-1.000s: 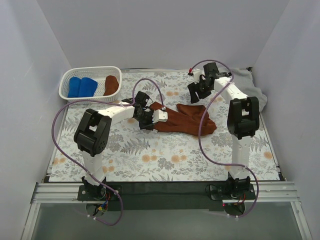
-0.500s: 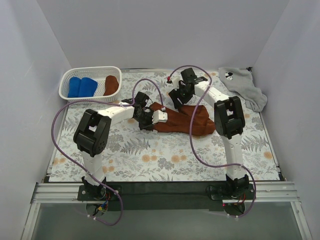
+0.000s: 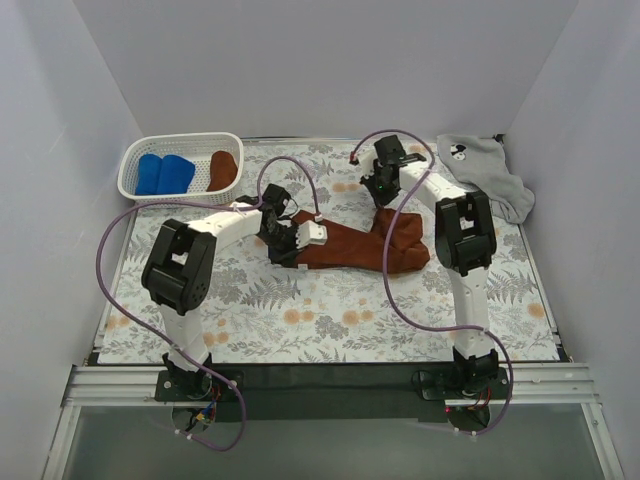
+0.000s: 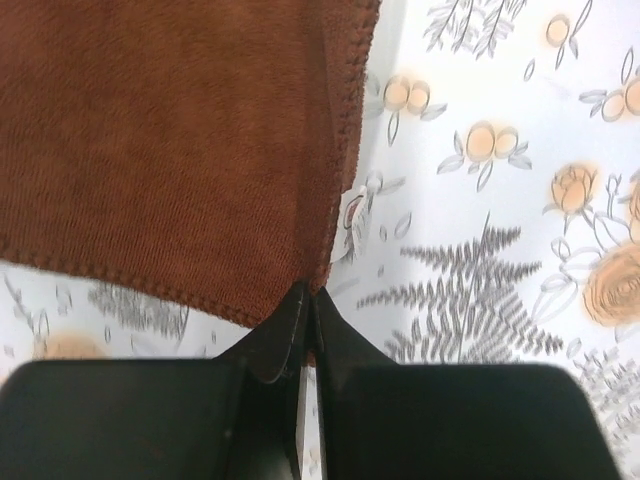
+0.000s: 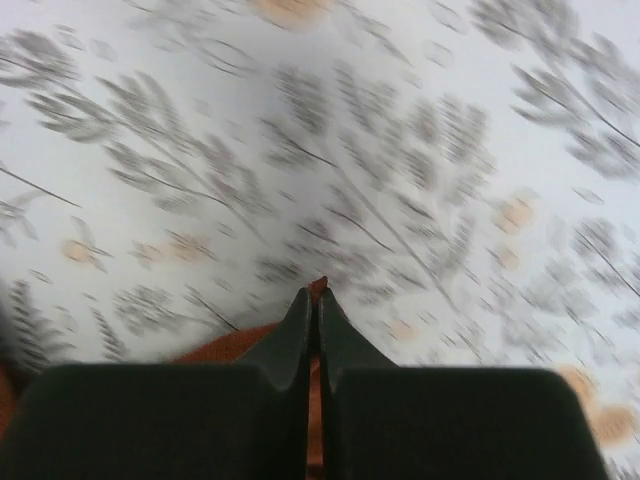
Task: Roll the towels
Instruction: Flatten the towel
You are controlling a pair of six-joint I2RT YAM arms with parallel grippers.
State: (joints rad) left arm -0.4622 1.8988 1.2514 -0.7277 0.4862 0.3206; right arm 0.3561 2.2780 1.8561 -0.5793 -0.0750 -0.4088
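Left claw (image 4: 305, 295): clenched on the near corner of the rust-brown towel (image 3: 350, 245), hem pinched between the tips. The cloth spreads ahead and to the left of the tips in the wrist view, lying flat on the table (image 3: 330, 310).

Right claw (image 5: 315, 295): jaws pressed together, with a sliver of the same brown cloth showing between the tips. It appears to grip the towel's edge opposite the left claw. That view is blurred, so the depth of bite cannot be judged.

Remaining stock: a grey towel (image 3: 480, 170) lies unrolled just to the right of the right claw. The basket (image 3: 185, 136), well beyond the left claw and to its left, holds blue rolls (image 3: 165, 173) and a brown roll (image 3: 223, 168).

Handling assessment: the cloth is light, limp and non-fragile, and its textured weave is unlikely to slip. It will sag and bunch if lifted by one point. Recommend holding two corners of one short edge, pulling taut, then rolling from that edge
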